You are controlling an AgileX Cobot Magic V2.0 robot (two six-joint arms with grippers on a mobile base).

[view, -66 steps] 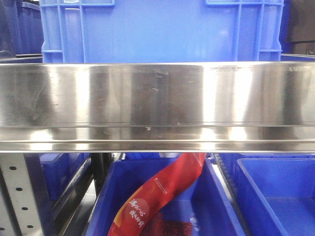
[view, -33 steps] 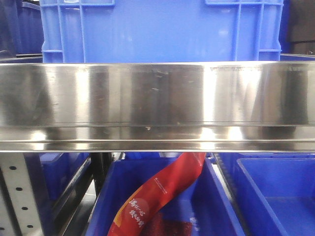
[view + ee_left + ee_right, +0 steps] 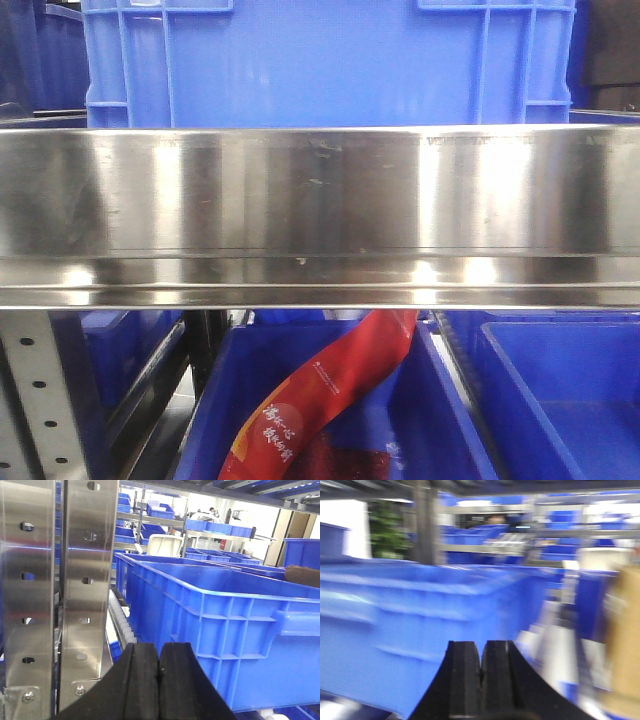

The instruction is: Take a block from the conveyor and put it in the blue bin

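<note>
Neither the block nor the conveyor shows in any view. A large blue bin (image 3: 330,60) stands on the shelf behind a steel rail in the front view. My left gripper (image 3: 160,652) is shut with nothing between its black fingers; a blue bin (image 3: 240,630) stands just ahead and to its right. In the blurred right wrist view my right gripper (image 3: 481,650) is also shut and empty, with a blue bin (image 3: 420,610) ahead on its left.
A wide stainless steel rail (image 3: 320,210) crosses the front view. Below it sit two blue bins (image 3: 440,420), one holding a red packet (image 3: 320,400). Perforated steel uprights (image 3: 85,580) stand left of the left gripper. More blue bins fill the far shelves.
Only the bright reflections on the steel rail have shifted slightly; the bins and the red packet have stayed in place.
</note>
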